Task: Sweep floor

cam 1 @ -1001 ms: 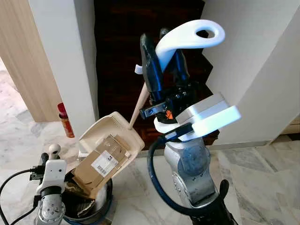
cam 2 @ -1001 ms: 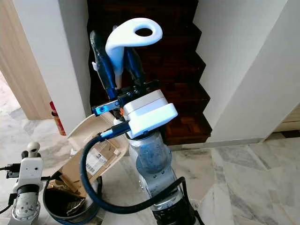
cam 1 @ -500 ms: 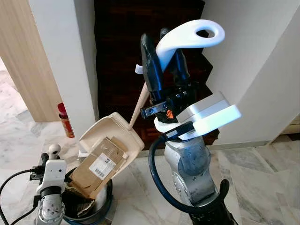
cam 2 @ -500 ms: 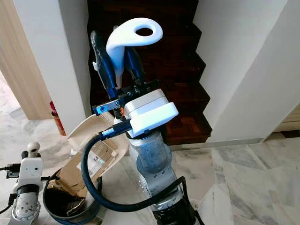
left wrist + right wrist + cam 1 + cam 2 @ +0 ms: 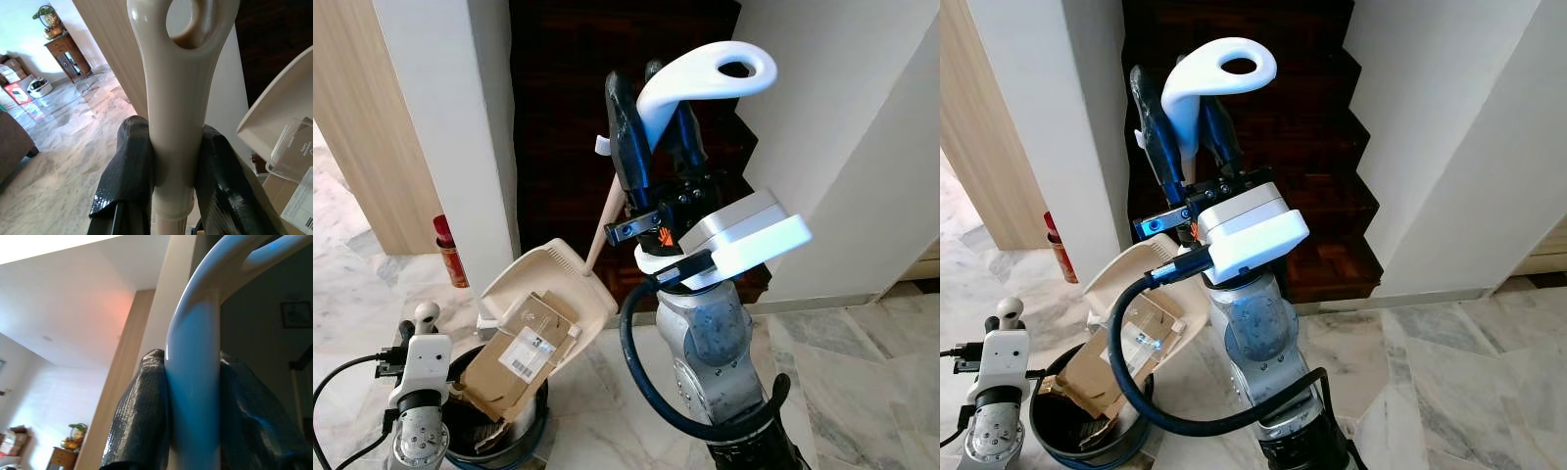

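The cardboard box (image 5: pixel 521 360) has slid lower off the dustpan (image 5: pixel 551 286) into the bin (image 5: pixel 527 446).

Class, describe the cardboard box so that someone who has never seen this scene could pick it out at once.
Start at the dark wooden staircase and look down to the marble floor on its left, where a cream dustpan tilts over a dark round bin. The cardboard box is sliding from pan to bin: flat, brown, the one thing bearing a white barcode label.

Bright daylight, sharp head views; stairs (image 5: pixel 568 117) deep in shadow; handle (image 5: pixel 705 78) overexposed; wrist views soft up close.
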Controlling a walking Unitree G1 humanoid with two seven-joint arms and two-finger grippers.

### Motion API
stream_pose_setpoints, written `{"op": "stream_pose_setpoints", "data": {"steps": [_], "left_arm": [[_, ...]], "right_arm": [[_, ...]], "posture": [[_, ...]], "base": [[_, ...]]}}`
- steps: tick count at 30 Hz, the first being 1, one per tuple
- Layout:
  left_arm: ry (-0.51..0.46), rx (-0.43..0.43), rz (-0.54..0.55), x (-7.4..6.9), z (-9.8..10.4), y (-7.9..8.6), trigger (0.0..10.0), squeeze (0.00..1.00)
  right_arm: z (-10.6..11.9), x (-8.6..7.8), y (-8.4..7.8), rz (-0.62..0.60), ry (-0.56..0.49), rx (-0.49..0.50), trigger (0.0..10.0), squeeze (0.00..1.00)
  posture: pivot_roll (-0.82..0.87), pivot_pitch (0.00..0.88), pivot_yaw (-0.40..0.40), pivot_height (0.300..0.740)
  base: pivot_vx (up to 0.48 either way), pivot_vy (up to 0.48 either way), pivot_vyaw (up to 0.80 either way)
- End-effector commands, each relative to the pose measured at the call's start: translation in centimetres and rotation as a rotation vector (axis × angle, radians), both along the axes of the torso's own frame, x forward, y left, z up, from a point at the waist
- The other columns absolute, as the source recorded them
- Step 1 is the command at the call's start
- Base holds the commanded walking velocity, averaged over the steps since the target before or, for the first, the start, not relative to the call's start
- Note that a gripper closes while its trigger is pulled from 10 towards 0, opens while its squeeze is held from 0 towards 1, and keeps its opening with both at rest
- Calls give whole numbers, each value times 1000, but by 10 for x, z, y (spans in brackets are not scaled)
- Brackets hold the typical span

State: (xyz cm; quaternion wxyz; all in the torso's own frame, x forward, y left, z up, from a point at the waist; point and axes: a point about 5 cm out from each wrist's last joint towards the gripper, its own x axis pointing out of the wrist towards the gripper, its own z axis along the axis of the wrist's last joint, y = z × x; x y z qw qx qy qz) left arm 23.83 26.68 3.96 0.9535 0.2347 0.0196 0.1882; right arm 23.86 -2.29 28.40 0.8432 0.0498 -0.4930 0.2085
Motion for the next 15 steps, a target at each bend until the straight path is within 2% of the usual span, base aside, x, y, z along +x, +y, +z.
{"op": "stream_pose_setpoints", "data": {"steps": [1, 5, 15], "left_arm": [[-29, 17, -18, 6, 5, -2, 10000, 0], [-29, 18, -17, 6, 5, -2, 10000, 0], [-29, 18, -18, 7, 6, -2, 10000, 0]], "right_arm": [[21, -11, -6, -11, -122, 68, 10000, 0], [23, -13, -7, -39, -152, 63, 10000, 0], [20, -8, -7, -49, -120, 57, 10000, 0]], "posture": [[133, 0, -70, 740], [134, 0, -71, 740], [135, 0, -71, 740]], "base": [[0, 0, 0], [0, 0, 0], [0, 0, 0]]}}
